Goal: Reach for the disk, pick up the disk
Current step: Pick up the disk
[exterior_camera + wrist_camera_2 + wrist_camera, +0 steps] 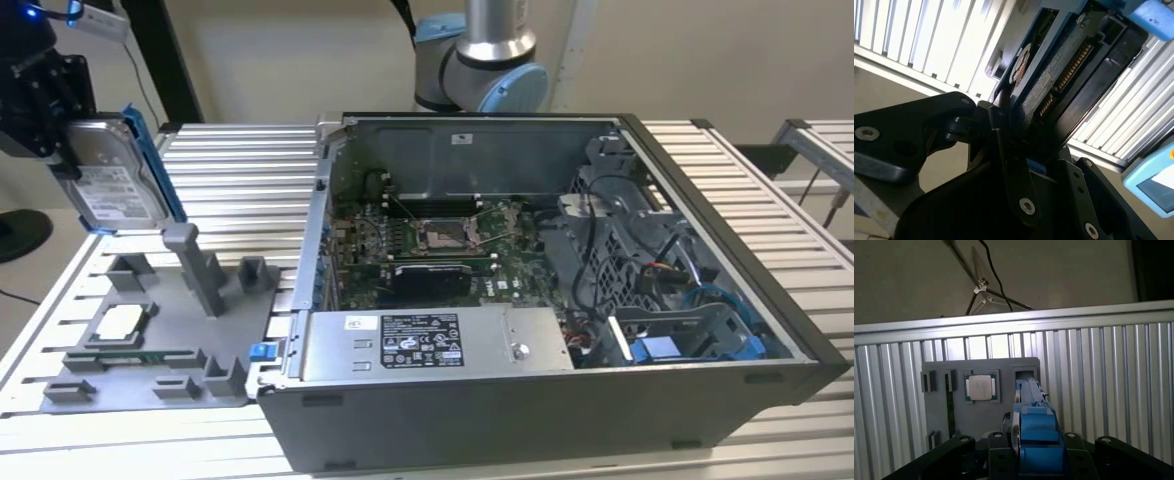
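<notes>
gripper: black, at the exterior view's upper left, fingers clamped on the disk. disk: silver, white label, blue bracket along its edge, held upright above the slatted metal table. grey fixture tray: on the table below the disk, carrying a square processor chip. open computer case: just beside the tray on the exterior view's right, motherboard exposed.

Open air around your load; clutter below and beside.
Your claw, gripping the disk, hangs above the grey tray, whose upright posts rise beneath; the open computer case walls off the exterior view's right, with bare desk slats between.
</notes>
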Robot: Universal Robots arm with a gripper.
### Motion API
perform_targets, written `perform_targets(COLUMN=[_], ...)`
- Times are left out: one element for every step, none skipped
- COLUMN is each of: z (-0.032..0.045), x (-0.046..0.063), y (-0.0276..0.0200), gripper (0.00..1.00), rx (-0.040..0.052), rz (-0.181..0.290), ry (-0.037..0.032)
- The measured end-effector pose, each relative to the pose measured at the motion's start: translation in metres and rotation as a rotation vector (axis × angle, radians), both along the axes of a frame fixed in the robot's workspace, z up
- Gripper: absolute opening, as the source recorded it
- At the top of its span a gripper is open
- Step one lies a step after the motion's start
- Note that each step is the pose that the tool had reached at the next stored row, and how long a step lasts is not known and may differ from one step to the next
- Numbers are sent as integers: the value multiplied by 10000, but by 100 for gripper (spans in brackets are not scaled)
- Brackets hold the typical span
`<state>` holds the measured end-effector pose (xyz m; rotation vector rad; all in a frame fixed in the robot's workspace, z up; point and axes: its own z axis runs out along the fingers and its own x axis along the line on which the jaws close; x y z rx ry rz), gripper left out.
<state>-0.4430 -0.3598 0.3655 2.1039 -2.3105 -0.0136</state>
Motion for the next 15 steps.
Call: perform_targets(z=[10, 21, 32, 43, 56, 68, 82, 97, 113, 126, 141, 155, 168, 181, 191], x=[0, 0, 0, 0, 0, 0, 1, 1, 1, 1, 1, 1, 1, 0, 0], y=[0, 0, 0, 0, 0, 0, -1, -1, -1, -1, -1, -1, 0, 0, 0], gripper=[0, 0, 0, 0, 0, 0, 0, 0, 0, 0, 0, 0, 0, 0, 0], rx=[0, 0, 0, 0, 0, 0, 0, 0, 0, 0, 0, 0, 0, 0, 0], rz=[0, 0, 0, 0, 0, 1, 2, 3, 3, 2, 2, 2, 2, 1, 0], ry=[0, 0, 0, 0, 0, 0, 0, 0, 0, 0, 1, 0, 0, 0, 0])
